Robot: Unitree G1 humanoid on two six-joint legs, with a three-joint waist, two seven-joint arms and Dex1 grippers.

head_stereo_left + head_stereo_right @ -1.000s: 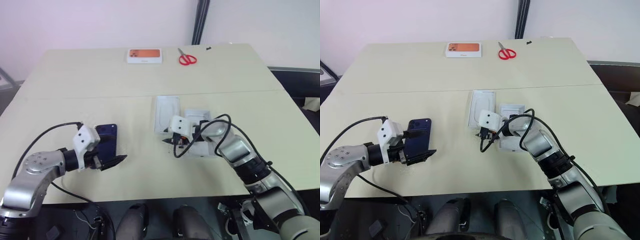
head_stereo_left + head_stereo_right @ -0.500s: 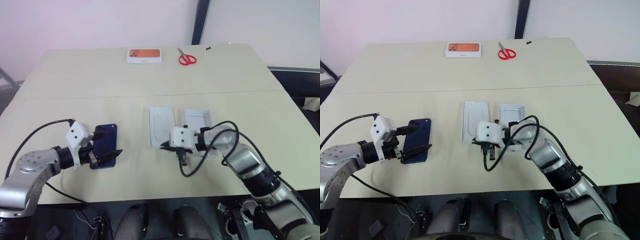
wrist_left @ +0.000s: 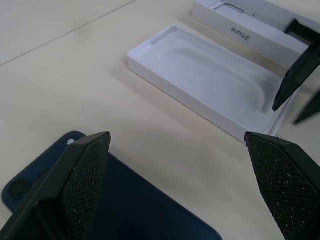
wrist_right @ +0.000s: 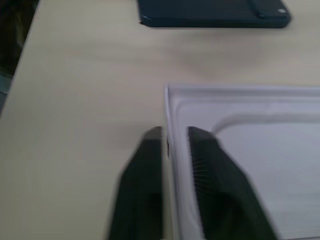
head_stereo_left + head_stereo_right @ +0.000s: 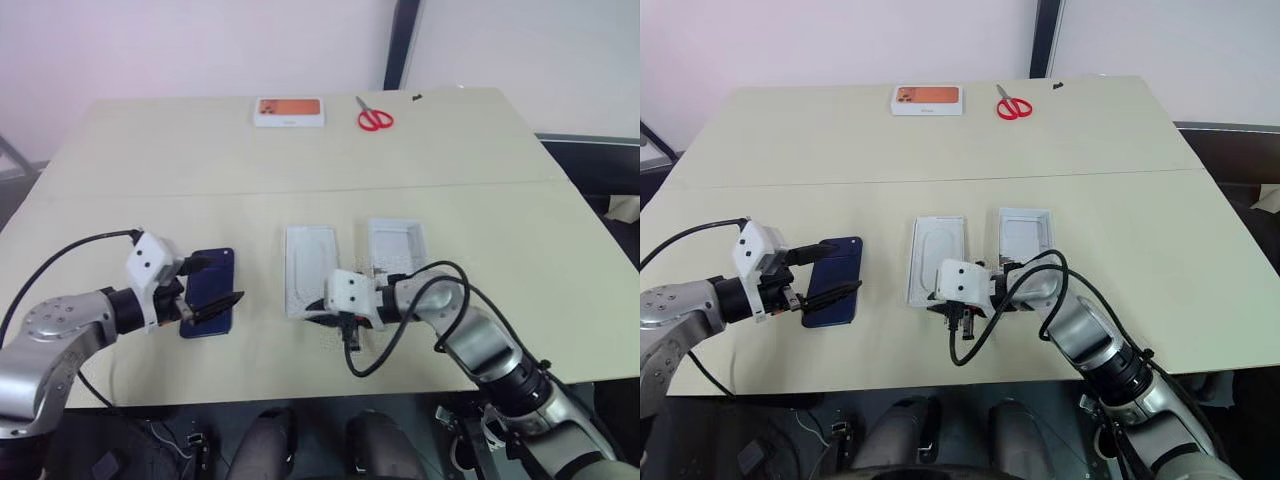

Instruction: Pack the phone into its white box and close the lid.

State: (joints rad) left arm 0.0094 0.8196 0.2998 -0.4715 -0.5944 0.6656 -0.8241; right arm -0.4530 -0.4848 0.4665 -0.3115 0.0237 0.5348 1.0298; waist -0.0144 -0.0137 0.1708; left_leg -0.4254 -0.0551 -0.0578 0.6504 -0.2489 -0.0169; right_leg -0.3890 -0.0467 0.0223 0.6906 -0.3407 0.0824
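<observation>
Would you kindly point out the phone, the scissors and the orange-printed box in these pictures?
phone (image 5: 210, 290): left eye view, middle of its dark blue back.
scissors (image 5: 375, 119): left eye view, on the red handles.
orange-printed box (image 5: 289, 109): left eye view, middle of its orange top.

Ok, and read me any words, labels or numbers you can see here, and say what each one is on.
"iPhone": on the outer side wall of the lid, in the left wrist view.
Small print under the picture on the orange-printed box: too small to read.
Nothing else carries text.
</observation>
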